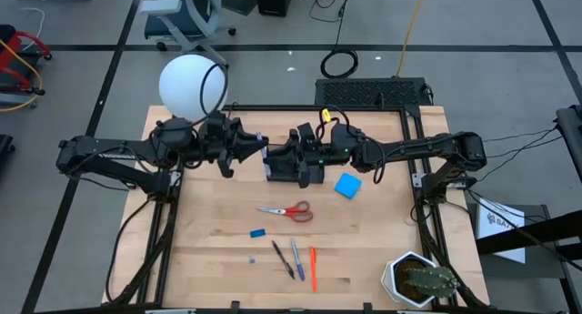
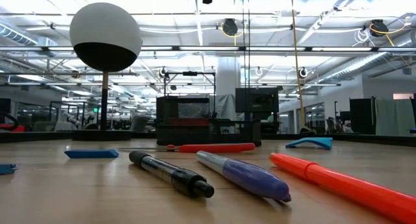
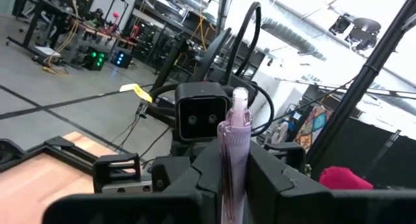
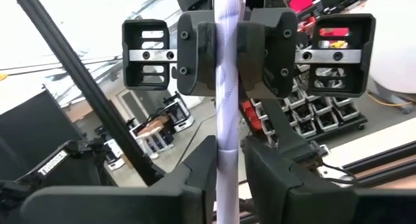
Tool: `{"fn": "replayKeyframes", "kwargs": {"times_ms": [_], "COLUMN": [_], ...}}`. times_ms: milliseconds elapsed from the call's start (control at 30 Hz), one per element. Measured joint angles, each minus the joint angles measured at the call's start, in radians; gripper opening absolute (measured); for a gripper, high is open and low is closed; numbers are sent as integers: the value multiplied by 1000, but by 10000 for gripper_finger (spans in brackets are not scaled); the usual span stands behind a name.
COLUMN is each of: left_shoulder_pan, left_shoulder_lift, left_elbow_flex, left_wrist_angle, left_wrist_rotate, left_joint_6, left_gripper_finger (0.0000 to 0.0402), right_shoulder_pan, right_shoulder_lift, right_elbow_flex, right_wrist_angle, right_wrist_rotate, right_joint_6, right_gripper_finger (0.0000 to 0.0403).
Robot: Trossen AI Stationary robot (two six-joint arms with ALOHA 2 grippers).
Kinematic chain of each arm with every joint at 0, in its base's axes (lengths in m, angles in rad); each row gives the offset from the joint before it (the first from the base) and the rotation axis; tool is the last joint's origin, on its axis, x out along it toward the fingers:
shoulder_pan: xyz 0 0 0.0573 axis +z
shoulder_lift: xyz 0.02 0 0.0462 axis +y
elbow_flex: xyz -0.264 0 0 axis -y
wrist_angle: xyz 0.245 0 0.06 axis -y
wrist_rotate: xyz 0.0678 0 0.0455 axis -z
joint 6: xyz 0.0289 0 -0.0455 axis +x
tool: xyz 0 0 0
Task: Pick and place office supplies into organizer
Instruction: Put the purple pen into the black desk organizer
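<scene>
Pen (image 4: 227,107) spans horizontally between both claws.

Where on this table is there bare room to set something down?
Bare wood lies between the blue pad and the cactus pot, and along the left edge beside the eraser. It is crowded around the organizer, scissors and pens.

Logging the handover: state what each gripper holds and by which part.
Only the left gripper holds the pale purple pen. The right gripper is opening around one end; the left gripper clamps farther along the barrel, leaving the clear tip free. They meet above the organizer.
</scene>
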Motion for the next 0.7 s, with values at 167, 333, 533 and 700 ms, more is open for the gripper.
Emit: {"fn": "replayKeyframes", "kwargs": {"times_ms": [167,333,533,700], "left_shoulder_pan": [0,0,1,19], "left_shoulder_lift": [0,0,0,-1], "left_elbow_flex": [0,0,0,0], "left_wrist_angle": [3,3,3,-24], "left_wrist_rotate": [1,2,2,3], "left_joint_6": [12,19,22,34], "left_gripper_finger": [43,43,43,43], "right_shoulder_pan": [0,0,-5,-17], "right_shoulder_lift": [0,0,0,-6], "right_elbow_flex": [0,0,0,0], "right_wrist_angle": [0,0,-1,-35], "right_wrist_rotate": [1,1,1,2], "right_joint_6": [0,0,1,40], "right_gripper_finger": [79,76,75,75]}}
